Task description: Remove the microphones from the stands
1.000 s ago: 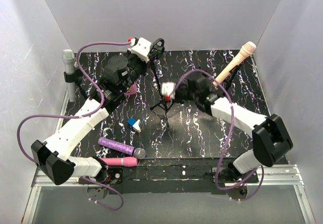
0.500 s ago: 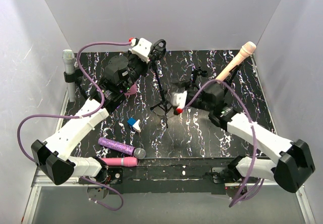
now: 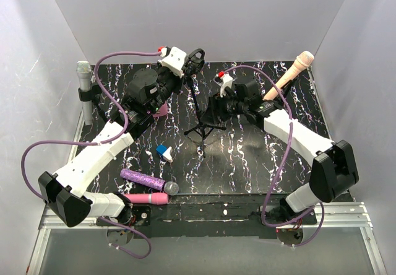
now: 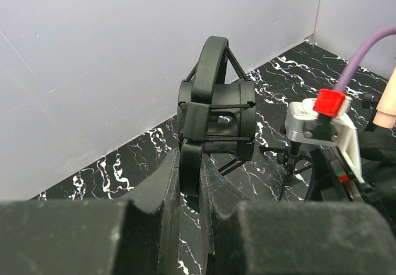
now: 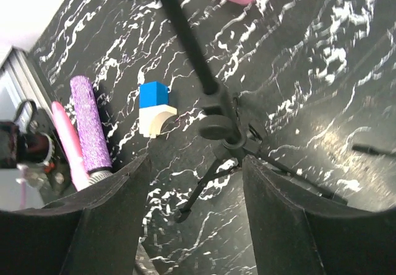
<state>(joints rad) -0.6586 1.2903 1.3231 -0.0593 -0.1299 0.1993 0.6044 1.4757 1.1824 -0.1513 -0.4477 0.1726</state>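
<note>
Black clip (image 4: pixel 213 111) atop the stand (image 3: pixel 199 126) is clamped between our closed left fingers (image 4: pixel 158 194) & looks empty, right fingers (image 5: pixel 111 207) part open short of the pole (image 5: pixel 185 39) w/ nothing held, purple mic (image 3: pixel 145 180) flat on mat (image 3: pixel 247 157) well clear of both, so removal prob. done.

Blue-white block (image 3: pixel 164 152), black marbled tabletop (image 3: pixel 241 157)

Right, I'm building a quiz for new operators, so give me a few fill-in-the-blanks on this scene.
The left gripper is ___ on the black mic clip.
The right gripper is ___, facing the tripod stand.
The small block is white and ___.
Missing words: shut, open, blue.
</note>
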